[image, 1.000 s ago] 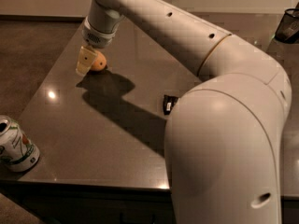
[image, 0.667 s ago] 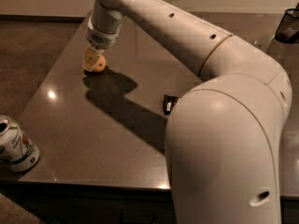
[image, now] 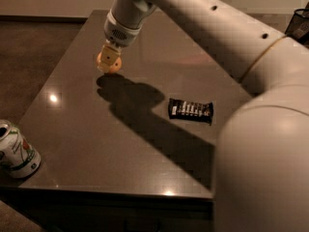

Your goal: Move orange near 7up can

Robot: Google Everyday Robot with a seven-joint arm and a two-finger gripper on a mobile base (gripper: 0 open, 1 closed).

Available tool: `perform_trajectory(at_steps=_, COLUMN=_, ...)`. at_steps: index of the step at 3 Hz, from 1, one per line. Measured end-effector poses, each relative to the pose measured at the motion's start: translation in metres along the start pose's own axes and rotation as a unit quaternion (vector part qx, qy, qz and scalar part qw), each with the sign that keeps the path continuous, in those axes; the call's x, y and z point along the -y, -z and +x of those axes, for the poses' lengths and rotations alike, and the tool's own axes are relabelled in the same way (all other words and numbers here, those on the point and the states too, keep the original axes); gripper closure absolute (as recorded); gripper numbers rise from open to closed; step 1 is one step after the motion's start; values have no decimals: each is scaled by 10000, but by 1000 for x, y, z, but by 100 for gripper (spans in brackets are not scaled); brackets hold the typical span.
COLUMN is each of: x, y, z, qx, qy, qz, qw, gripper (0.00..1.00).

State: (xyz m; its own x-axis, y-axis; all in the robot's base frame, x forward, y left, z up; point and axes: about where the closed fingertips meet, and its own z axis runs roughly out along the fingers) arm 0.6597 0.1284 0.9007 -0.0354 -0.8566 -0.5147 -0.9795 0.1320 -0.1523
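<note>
My arm [image: 203,18] stretches forward and leftward from the shoulder [image: 265,168], wrist [image: 123,25] angled down, gripper [image: 110,61] pointing downward, held low.

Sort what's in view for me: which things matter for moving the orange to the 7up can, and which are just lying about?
Part of the job:
- orange, far left of the table
- 7up can, near left corner
- gripper, down on the orange

Just lying about:
- black snack bar wrapper, mid-table, apart from both
</note>
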Motion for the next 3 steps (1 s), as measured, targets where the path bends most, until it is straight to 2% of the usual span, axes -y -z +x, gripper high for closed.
perform_trajectory(at_steps=1, x=-43, y=32, z=15, qx=205, qy=532, qz=-461, qw=9973, gripper=100)
perform_trajectory(at_steps=2, x=-104, y=56, z=26, qx=497, qy=1073, qz=-1097, qw=9869, gripper=100)
perform_trajectory(at_steps=3, x=-104, y=56, z=26, qx=497, qy=1073, qz=-1097, qw=9869, gripper=100)
